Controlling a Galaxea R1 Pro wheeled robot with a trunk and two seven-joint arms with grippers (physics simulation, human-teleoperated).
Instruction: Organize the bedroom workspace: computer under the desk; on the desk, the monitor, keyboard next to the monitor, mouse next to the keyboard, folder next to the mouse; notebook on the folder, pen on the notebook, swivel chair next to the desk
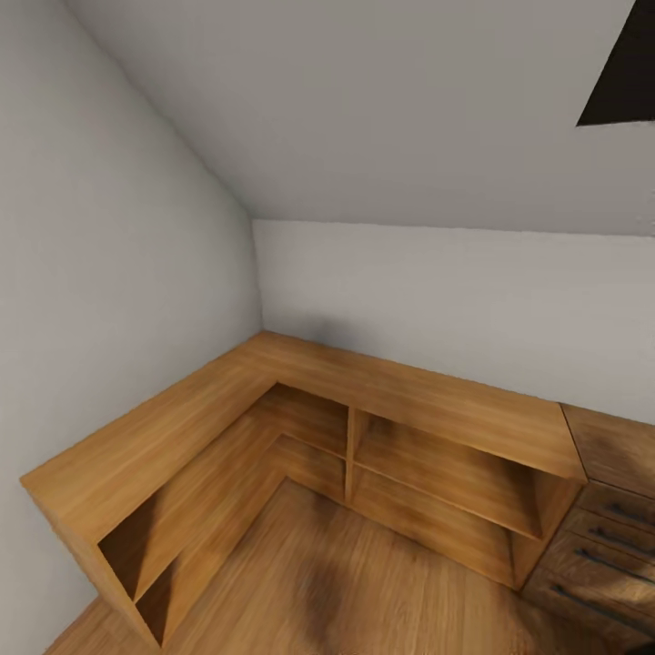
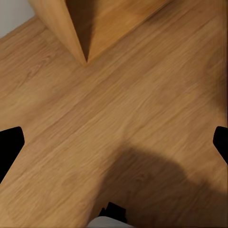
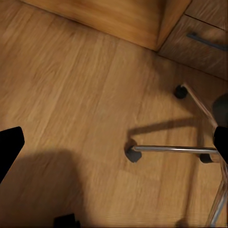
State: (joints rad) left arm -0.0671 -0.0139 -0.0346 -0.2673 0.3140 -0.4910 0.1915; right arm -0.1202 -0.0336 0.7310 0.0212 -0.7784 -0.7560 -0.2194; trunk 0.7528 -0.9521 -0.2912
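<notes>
Below, left gripper [image 2: 114, 142] spread wide, dark fingertips [image 2: 8, 147] at the two edges of the left wrist view, nothing between them. Beneath it only bare wood floor [image 2: 118, 95], crossed by a soft shadow. Farther ahead of the fingers, the end corner of a low wooden shelf unit [image 2: 61, 23], standing on the floor against a strip of grey wall.

Likewise right gripper [image 3: 114, 142] parted, holding nothing, one black fingertip [image 3: 9, 145] at either edge of the right wrist view. Under and just to one side of it, the chrome base of the swivel chair [image 3: 175, 149]: one spoke lying nearly between the fingertips and ending in a dark castor, a second spoke running away toward another castor nearer the furniture. Not touching the gripper, as far as can be told. Beyond the chair base, the foot of the shelf unit meeting a darker dresser [image 3: 199, 42] with a long bar handle.

Seen from the head: attic corner with sloped grey walls [image 1: 109, 227], a dark skylight [image 1: 628, 73] high on the right, the L-shaped open shelf unit wrapping the corner, the dresser butting against its right end, and floor in front.
</notes>
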